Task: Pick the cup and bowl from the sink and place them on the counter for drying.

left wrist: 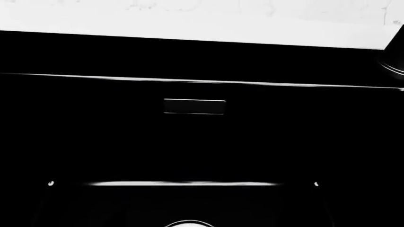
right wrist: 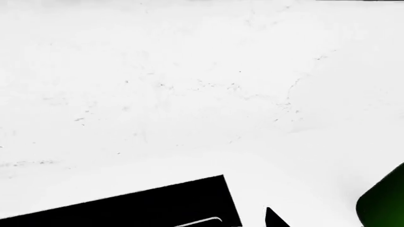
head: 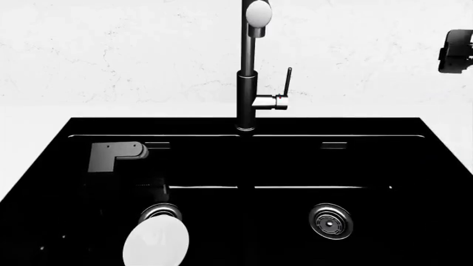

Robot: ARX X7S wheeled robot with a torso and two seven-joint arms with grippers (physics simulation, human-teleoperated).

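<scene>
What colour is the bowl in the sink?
Plain white; the bowl shows best in the head view.

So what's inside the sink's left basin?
A white bowl lies in the sink, partly covering the left drain. The left arm reaches in above it. No cup shows; the dark basin hides the rest.

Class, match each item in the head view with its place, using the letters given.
Items:
1. bowl
2. faucet
3. bare drain strainer
4. right tool

Places:
A. right basin floor
B. over the counter, far right
C. left basin, partly covering a drain
D. behind the sink's divider

Pairs: 1-C, 2-D, 3-A, 4-B
</scene>
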